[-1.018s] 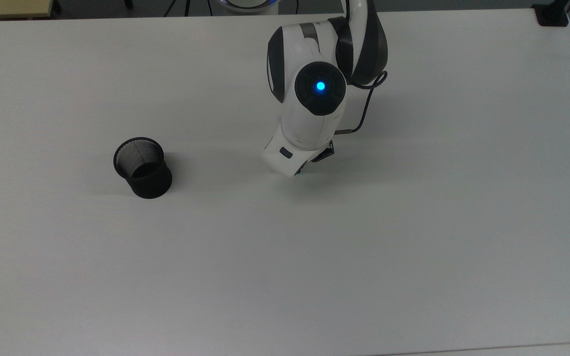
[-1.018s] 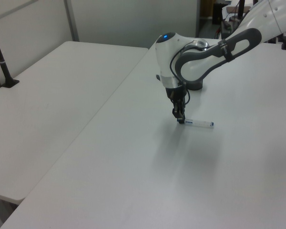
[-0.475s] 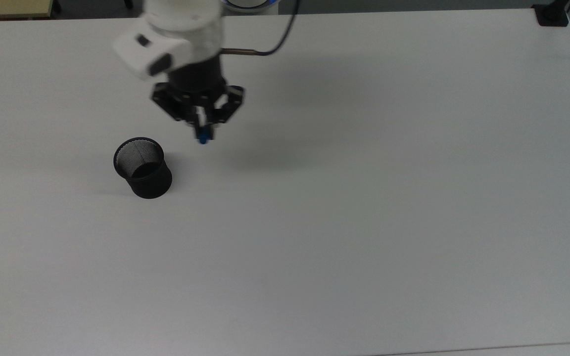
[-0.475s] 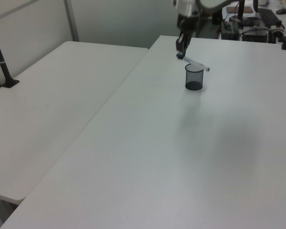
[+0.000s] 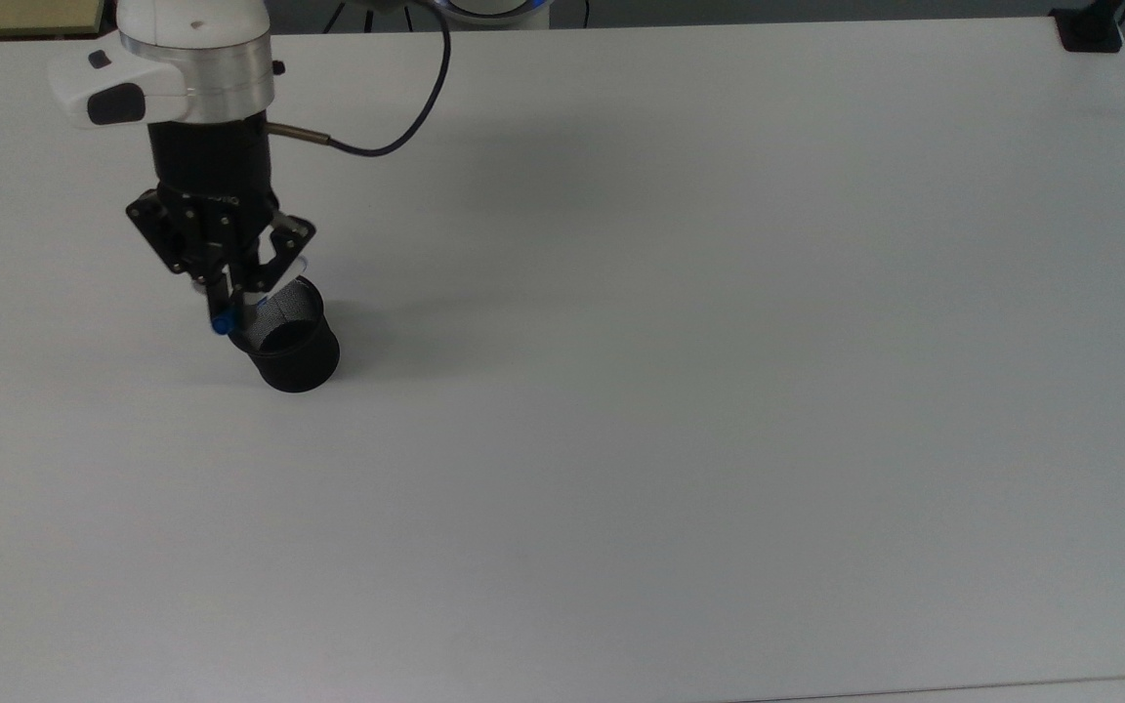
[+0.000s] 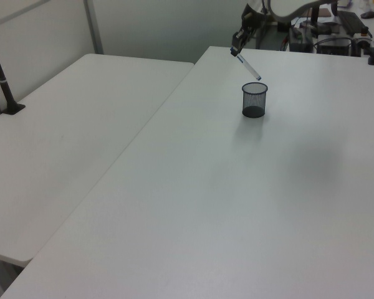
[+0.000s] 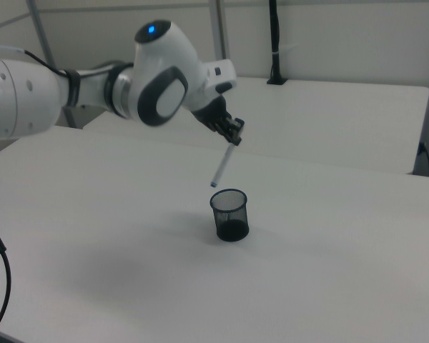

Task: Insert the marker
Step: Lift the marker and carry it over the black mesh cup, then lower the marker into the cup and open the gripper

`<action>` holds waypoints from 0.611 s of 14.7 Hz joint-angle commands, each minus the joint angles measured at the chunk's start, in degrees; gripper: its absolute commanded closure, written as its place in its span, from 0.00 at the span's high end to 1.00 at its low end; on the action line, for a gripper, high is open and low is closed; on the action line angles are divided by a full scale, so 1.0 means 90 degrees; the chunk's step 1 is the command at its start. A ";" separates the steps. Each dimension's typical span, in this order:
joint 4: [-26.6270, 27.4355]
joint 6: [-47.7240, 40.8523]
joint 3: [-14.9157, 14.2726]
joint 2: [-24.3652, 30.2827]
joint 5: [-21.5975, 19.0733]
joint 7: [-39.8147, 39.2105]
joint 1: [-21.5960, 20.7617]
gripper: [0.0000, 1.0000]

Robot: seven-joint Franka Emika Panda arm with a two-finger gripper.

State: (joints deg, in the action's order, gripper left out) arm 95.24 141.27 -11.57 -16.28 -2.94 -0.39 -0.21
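Observation:
The marker (image 7: 222, 166), white-barrelled with a blue end, hangs tilted in the air, held at its upper end by my gripper (image 7: 234, 137), which is shut on it. Its lower tip hovers just above the rim of the black mesh cup (image 7: 229, 214), at the right view's left side of the rim. In the top view my gripper (image 5: 228, 296) sits over the cup's (image 5: 291, 344) upper-left edge, and the marker's blue end (image 5: 221, 323) shows there. In the left view the marker (image 6: 247, 66) slants down from my gripper (image 6: 237, 48) toward the cup (image 6: 254, 100). The cup stands upright.
The cup stands on a wide white table (image 5: 680, 410). A second white table (image 6: 62, 143) adjoins it at the left view's left, with a black clamped post (image 6: 2, 81). A dark cable (image 5: 396, 137) trails from my wrist.
My gripper went from the marker lying on the table's middle to holding it aloft. It then carried the marker toward the top view's left, ending over the cup's rim.

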 commanded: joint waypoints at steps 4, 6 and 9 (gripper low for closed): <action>0.1165 0.1842 -0.0315 0.0179 -0.0005 0.0395 -0.0123 0.00; 0.1400 0.1871 -0.0326 0.0188 0.0044 0.0386 -0.0153 0.00; 0.1683 0.1871 -0.0326 0.0208 0.0044 0.0366 -0.0250 0.01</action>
State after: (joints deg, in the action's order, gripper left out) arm 105.62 156.29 -13.57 -16.32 -2.94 2.20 -0.39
